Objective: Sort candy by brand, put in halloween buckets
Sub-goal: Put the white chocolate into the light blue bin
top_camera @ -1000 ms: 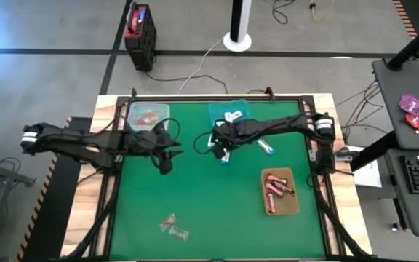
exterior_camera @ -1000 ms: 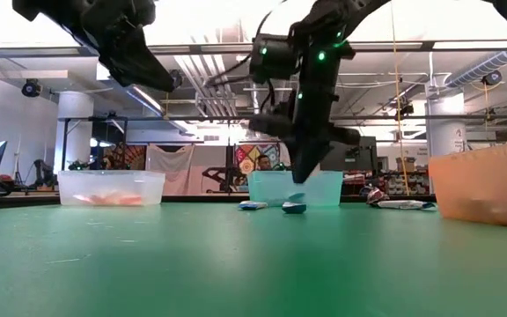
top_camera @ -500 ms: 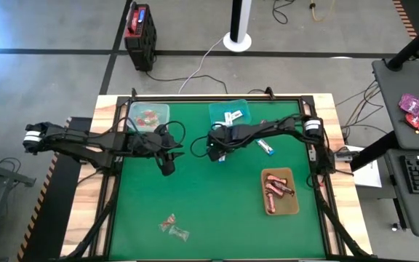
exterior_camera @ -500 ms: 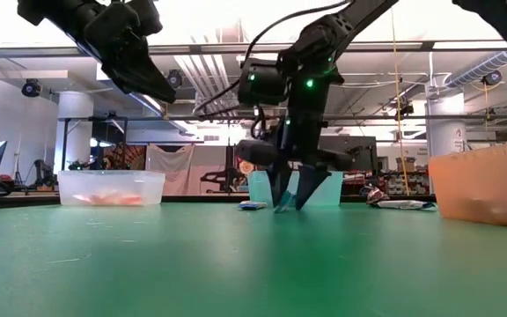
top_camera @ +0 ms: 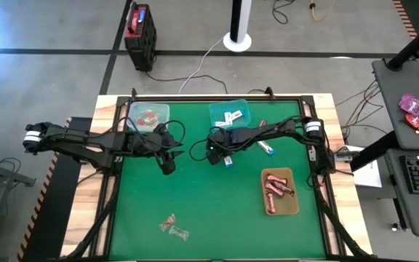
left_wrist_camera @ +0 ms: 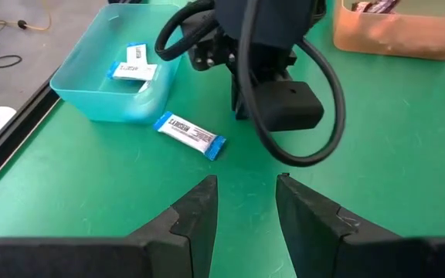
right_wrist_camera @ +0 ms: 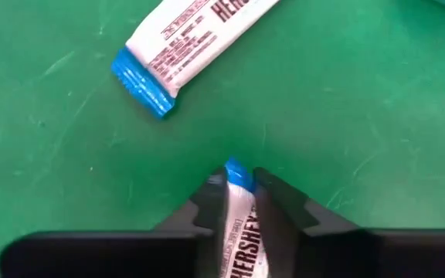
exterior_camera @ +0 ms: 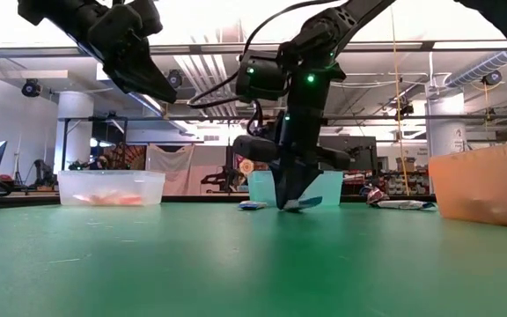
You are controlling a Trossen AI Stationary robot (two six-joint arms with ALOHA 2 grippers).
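Three containers show from the high view on the green surface (top_camera: pixel 209 211): a pale mint bucket (top_camera: pixel 148 115) with red-pink sweets at the far left, a teal bucket (top_camera: pixel 229 113) holding white-and-blue packets at the far middle, and an amber tray (top_camera: pixel 280 191) with dark red-brown bars on the right. The right end effector (top_camera: pixel 222 157) is low just in front of the teal bucket, another white-and-blue packet (top_camera: pixel 266 147) lies to its right, and two clear twists (top_camera: pixel 174 226) sit close together near the front edge. The left end effector (top_camera: pixel 167 166) hangs in front of the mint bucket.

Low view: the right end effector (exterior_camera: pixel 292 201) has its tips at the surface with a packet end sticking out between them; the left arm is raised at upper left.

Left wrist view: the left end effector (left_wrist_camera: pixel 243 202) is spread and empty, looking at a loose packet (left_wrist_camera: pixel 190 135) just beside the teal bucket (left_wrist_camera: pixel 91 85).

Right wrist view: the right end effector (right_wrist_camera: pixel 240 188) is clenched on a white-and-blue Hershey's packet (right_wrist_camera: pixel 241 224), gripped across its width with the blue crimped end poking forward; a second packet (right_wrist_camera: pixel 184 50) lies apart beyond it. The wrapper looks thin and slippery, so my advice is to lift straight up, keep the squeeze firm, carry it over the teal bucket and release low inside its walls
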